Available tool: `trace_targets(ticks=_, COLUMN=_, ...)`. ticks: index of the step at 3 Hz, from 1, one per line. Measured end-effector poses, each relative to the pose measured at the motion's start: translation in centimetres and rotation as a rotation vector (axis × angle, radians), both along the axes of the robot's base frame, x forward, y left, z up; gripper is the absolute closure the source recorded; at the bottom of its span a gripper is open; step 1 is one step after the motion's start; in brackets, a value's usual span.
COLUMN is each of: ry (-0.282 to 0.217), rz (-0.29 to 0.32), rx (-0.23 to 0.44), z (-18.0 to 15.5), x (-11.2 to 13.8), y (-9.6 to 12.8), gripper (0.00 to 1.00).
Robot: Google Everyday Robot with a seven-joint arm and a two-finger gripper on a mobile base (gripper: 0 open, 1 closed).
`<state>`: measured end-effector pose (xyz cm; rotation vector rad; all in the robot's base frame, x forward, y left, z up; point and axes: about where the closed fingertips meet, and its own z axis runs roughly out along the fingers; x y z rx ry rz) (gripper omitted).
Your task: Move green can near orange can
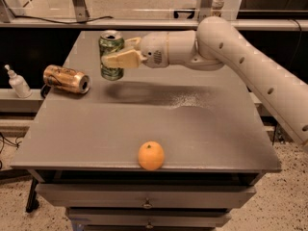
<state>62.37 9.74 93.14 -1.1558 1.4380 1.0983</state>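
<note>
The green can (111, 55), slim with pale swirls and a silver top, is upright and held above the grey table (202, 129) at its back left. My gripper (114, 57) is shut on the green can, reaching in from the right on a white arm. The orange can (66, 79), copper-gold with dark markings, lies on its side near the table's left edge, its silver end facing right. The green can hangs a short way to the right of and above the orange can, not touching it.
A round orange fruit (151, 155) sits at the table's front edge. A small white bottle (18, 83) stands on a ledge left of the table. Drawers (147, 204) are below the tabletop.
</note>
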Motion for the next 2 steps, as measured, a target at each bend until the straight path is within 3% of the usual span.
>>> trace_targets(ticks=2, ry=0.03, rz=0.094, rx=0.006, z=-3.4, x=-2.7, y=5.7, gripper=1.0)
